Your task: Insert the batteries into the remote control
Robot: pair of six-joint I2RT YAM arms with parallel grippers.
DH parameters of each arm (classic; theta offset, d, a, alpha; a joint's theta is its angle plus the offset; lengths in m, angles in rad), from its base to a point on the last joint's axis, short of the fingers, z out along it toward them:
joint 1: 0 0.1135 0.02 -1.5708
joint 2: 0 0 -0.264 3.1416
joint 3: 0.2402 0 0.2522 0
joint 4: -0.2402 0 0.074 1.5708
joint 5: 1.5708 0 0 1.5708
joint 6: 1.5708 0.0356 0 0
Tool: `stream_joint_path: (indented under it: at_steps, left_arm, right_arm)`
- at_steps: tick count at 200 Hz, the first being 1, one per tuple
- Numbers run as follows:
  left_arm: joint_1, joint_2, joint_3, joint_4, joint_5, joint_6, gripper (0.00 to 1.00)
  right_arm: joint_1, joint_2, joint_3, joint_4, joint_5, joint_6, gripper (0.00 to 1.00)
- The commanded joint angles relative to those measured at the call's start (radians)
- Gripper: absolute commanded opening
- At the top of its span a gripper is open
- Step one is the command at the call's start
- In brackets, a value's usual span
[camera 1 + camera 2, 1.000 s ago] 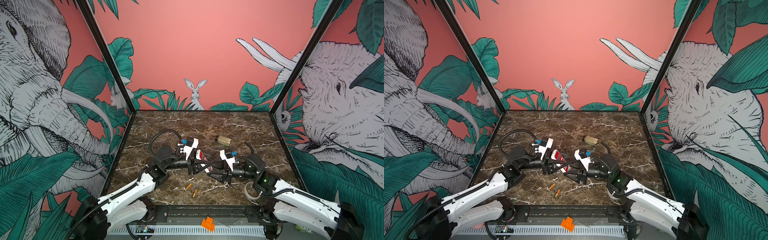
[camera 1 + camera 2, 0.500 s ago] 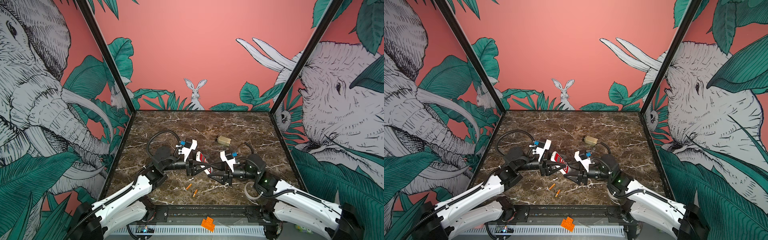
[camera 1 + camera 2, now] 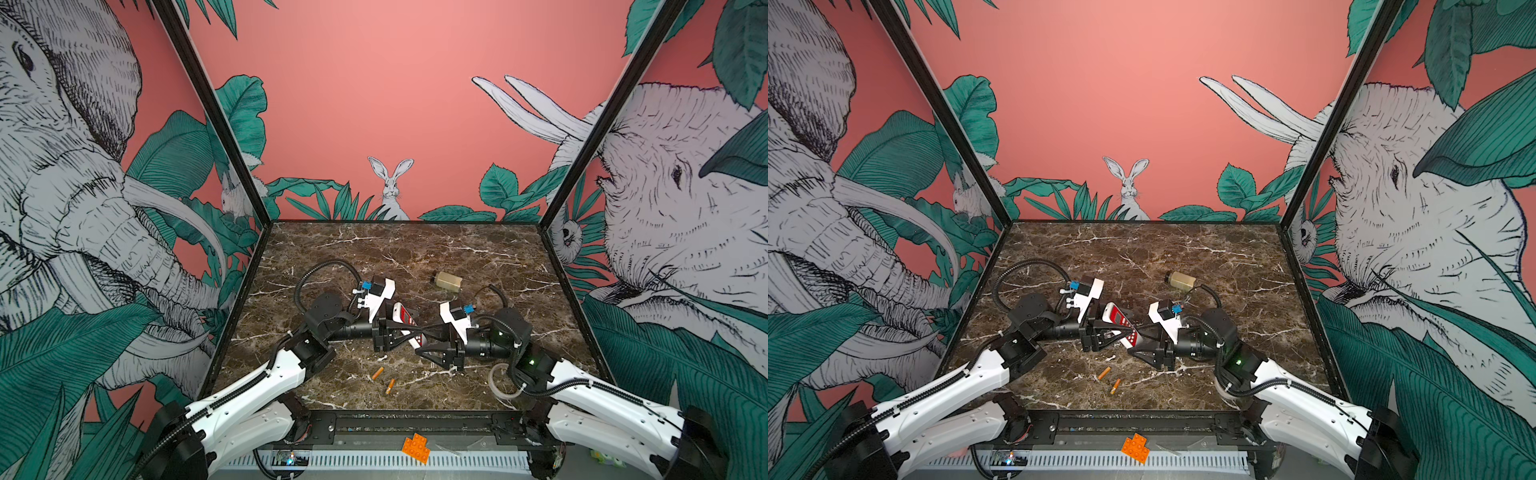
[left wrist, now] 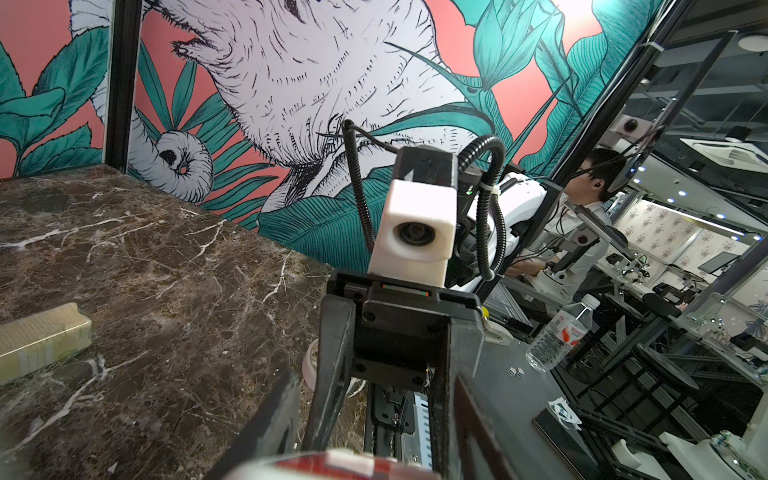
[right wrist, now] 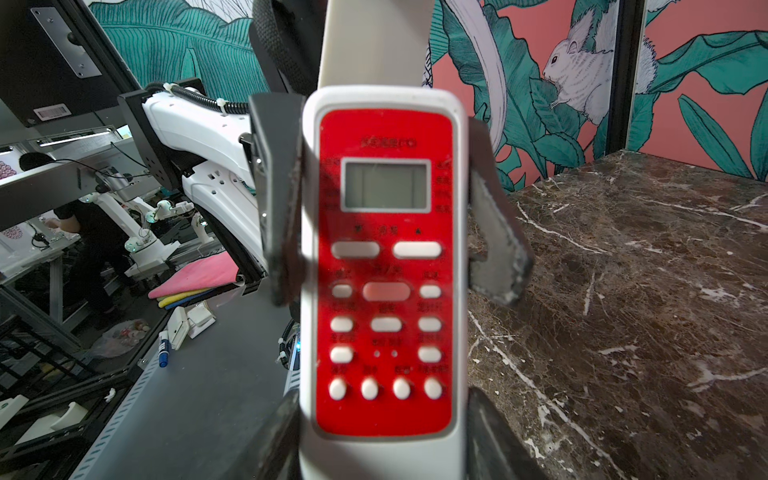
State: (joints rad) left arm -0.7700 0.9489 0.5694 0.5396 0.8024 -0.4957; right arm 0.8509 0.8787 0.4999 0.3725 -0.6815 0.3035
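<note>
— Who holds it?
— Both. The left fingers (image 5: 282,208) and the right fingers (image 4: 332,365) are each partly closed on the sides of the small oblong red-fronted white remote control (image 5: 384,257), on the robot's side of the beige rectangular block (image 3: 448,281).
— The danger?
— One must let go to fetch the two thin orange batteries (image 3: 377,372), lying on the brown marble table (image 3: 415,249) nearer the robot than that block. The smooth casing could then twist or drop.
— Unseen?
— Its back, the battery bay and the batteries' polarity.

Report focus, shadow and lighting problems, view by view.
Right wrist view: the remote control fills the middle, its print too soft to read, a shadow crossing its red face; the marble table behind is sharp. Left wrist view: the remote, right at the lens, is a blur. Both top views: evenly lit, batteries tiny but distinct.
</note>
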Motion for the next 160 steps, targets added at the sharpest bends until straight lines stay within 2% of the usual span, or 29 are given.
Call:
stream_joint_path:
  at_steps: [1,23,62,67,96,131,160]
  left_arm:
    - [-0.004,-0.006,0.017,-0.002,-0.056,0.02,0.0]
    - [-0.003,0.009,0.014,-0.009,-0.089,0.016,0.0]
    - [-0.004,0.03,0.022,-0.063,-0.192,0.003,0.0]
    - [-0.003,0.033,0.028,-0.083,-0.245,-0.001,0.0]
    - [-0.004,0.075,0.067,-0.206,-0.428,-0.077,0.0]
    - [-0.004,0.106,0.044,-0.227,-0.614,-0.246,0.0]
    - [-0.003,0.125,0.058,-0.295,-0.684,-0.339,0.0]
  right_arm:
    - [0.0,-0.022,0.029,-0.034,0.093,-0.03,0.53]
    - [0.0,-0.036,0.04,-0.087,0.152,-0.06,0.72]
    - [0.002,-0.05,0.053,-0.169,0.244,-0.113,0.88]
    - [0.002,-0.053,0.054,-0.174,0.25,-0.118,0.9]
    - [0.006,-0.06,0.057,-0.216,0.303,-0.16,0.92]
    - [0.027,0.002,0.119,-0.308,0.387,-0.244,0.87]
    - [0.057,0.091,0.179,-0.356,0.488,-0.296,0.84]
